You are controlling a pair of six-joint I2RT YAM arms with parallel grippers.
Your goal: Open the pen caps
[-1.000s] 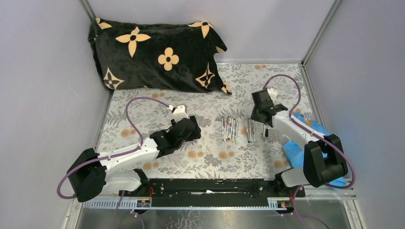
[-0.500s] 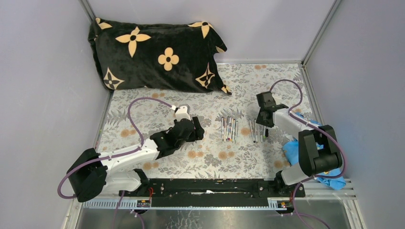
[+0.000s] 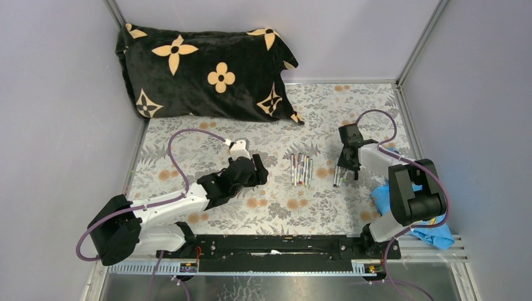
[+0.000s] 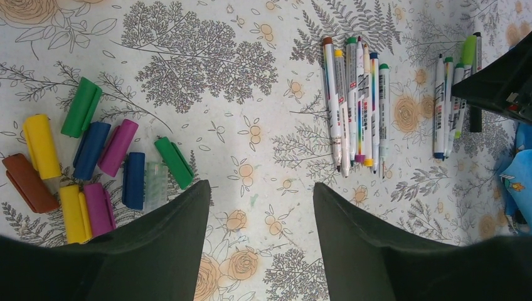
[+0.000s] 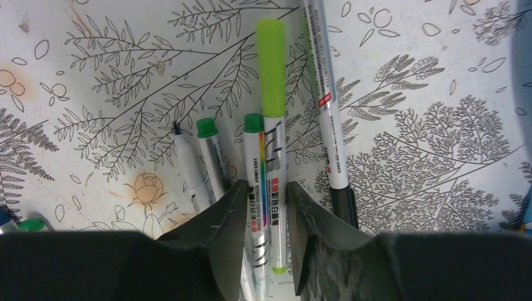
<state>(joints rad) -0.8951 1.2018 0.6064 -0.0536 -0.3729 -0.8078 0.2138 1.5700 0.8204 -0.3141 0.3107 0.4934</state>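
Several loose pen caps (image 4: 94,163) in green, yellow, blue, magenta and brown lie in a cluster on the left of the left wrist view. A row of pens (image 3: 301,169) lies mid-table and also shows in the left wrist view (image 4: 354,106). A second pen group (image 3: 339,177) lies to its right. My left gripper (image 3: 256,170) is open and empty well above the cloth (image 4: 260,194), between the caps and the row. My right gripper (image 3: 347,164) is down on the second group. Its jaws (image 5: 266,185) pinch a lime-capped pen (image 5: 272,69) together with a green-ended pen (image 5: 254,125) beside it.
A black pillow with tan flowers (image 3: 201,69) fills the back left. A blue cloth (image 3: 417,210) lies at the right edge by the right arm's base. An uncapped pen (image 5: 188,169), another green-ended pen (image 5: 213,157) and a black-capped pen (image 5: 326,106) flank the right jaws.
My right gripper has come slightly nearer and down onto the right pen group, and those pens now lie skewed. My left gripper has shifted only slightly right.
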